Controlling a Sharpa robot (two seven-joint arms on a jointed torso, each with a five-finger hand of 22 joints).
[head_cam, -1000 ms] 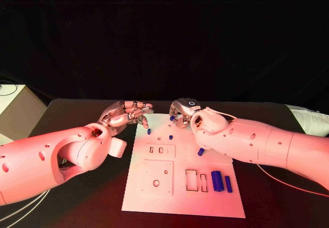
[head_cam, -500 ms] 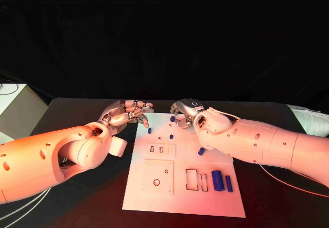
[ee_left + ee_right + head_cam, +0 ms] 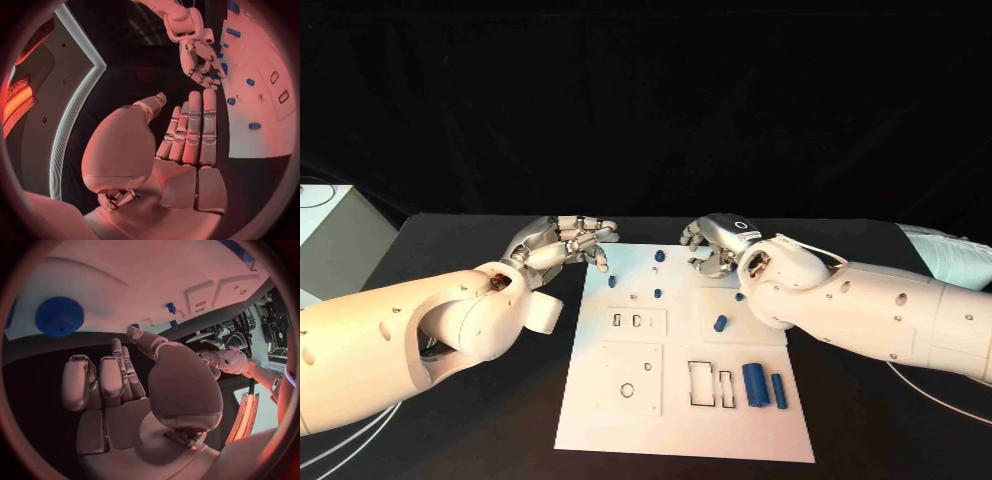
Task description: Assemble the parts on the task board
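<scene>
The table is looked down on from a camera on the robot's head, at middling range, with the whole white board taken in. The left wrist view is taken from close behind the left hand, facing along its fingers toward the board. The right wrist view is taken from close behind the right hand. The board's far end is shared by all three views.

A black table against black backdrop; a pale cabinet stands beside it (left edge).
</scene>
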